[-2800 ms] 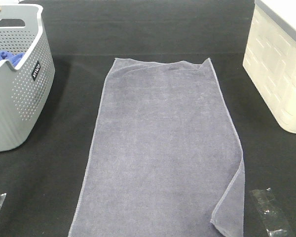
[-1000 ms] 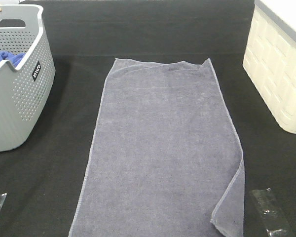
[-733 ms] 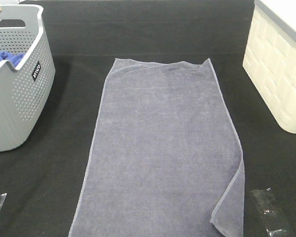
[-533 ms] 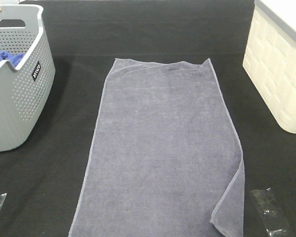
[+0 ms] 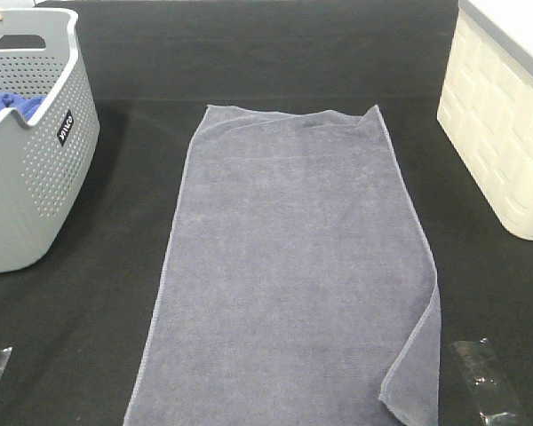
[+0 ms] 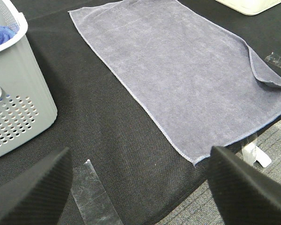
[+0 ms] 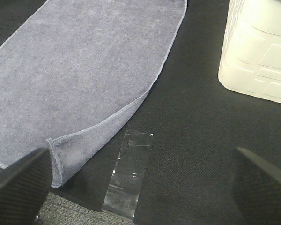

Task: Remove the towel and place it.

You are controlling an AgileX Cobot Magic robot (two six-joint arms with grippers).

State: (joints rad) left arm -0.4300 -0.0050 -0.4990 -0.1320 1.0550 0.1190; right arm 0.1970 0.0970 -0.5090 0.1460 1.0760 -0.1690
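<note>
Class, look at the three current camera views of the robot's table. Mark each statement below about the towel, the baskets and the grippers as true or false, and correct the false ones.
1. The towel lies spread out on the black table. True.
2. The near right corner of the towel is folded over onto itself. True.
3. The towel is inside the grey basket. False: it lies on the table, apart from the basket, which holds a blue cloth.
4. The left gripper is clamped on the towel. False: its fingers stand wide apart and hold nothing.
5. The white container stands to the right of the towel. True.
6. The right gripper grips the clear tape strip. False: it is open, and the tape lies flat on the table.
</note>
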